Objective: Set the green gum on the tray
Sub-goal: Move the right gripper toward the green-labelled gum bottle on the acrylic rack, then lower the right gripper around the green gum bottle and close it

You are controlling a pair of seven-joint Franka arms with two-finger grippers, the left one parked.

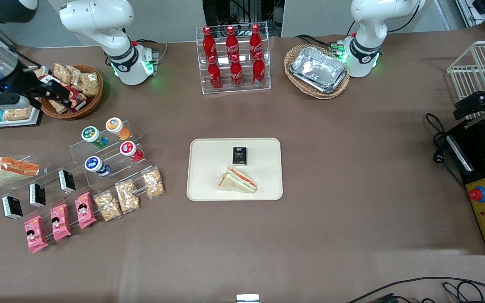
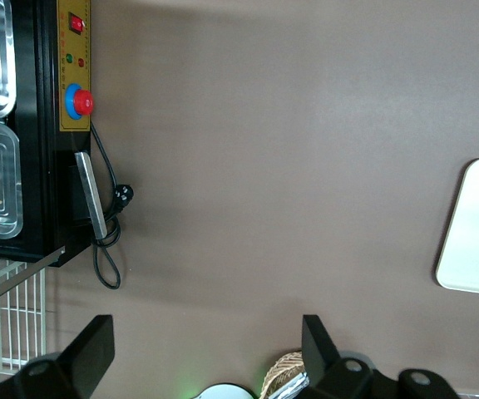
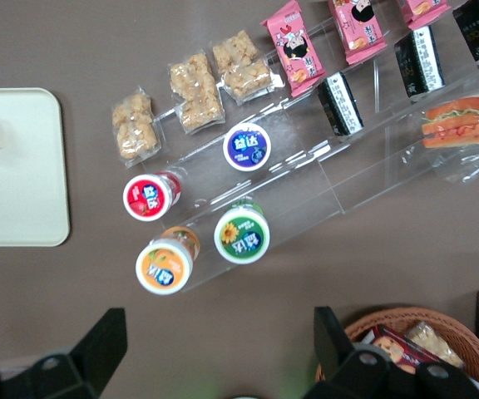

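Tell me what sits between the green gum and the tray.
In the front view, the red-lidded bottle sits between the green gum and the tray; then bare tabletop. The end effector hovers open over the snack basket.

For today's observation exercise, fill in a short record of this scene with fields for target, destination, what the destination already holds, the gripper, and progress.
target: green gum on the clear stepped stand, beside the orange-lidded bottle
destination: tray, mid-table
on tray: black packet, wrapped sandwich
gripper: gripper open, above the table near the snack basket, holding nothing
progress: gum not yet picked up
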